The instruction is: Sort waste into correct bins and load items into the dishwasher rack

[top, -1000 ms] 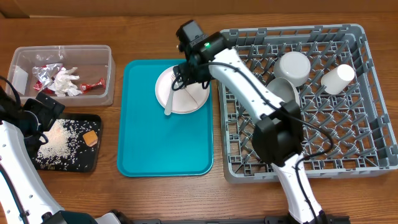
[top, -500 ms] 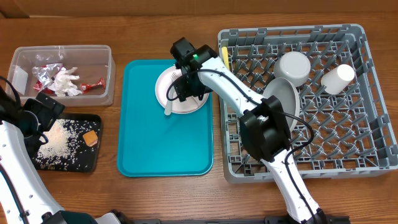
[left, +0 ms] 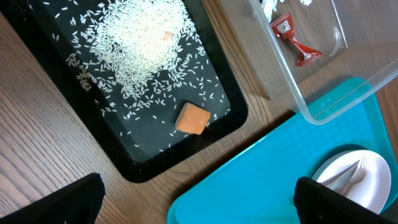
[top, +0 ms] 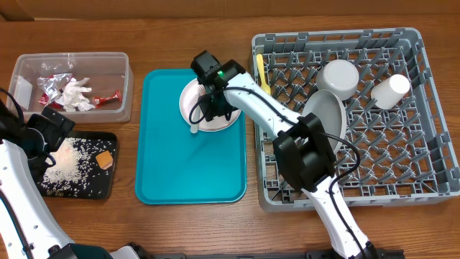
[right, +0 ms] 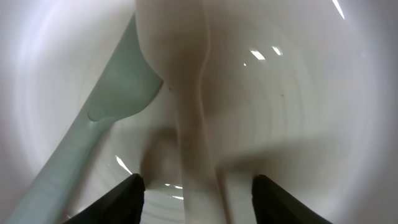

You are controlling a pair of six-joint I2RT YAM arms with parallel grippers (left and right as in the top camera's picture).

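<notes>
Two fingers [right: 124,199] of the right hand [right: 196,190] are closing, not yet gripping, around a pale utensil [right: 186,93] on the white plate [top: 188,108], at the teal tray's [top: 187,165] top edge: pickup is beginning. Left hand [left: 199,199] is hanging wide open.

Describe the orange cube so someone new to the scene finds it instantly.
In the overhead view, find the black tray at left, below the clear tub. The cube lies near the tray's right edge, beside the rice pile. It's the only orange, blocky thing among white grains.
</notes>
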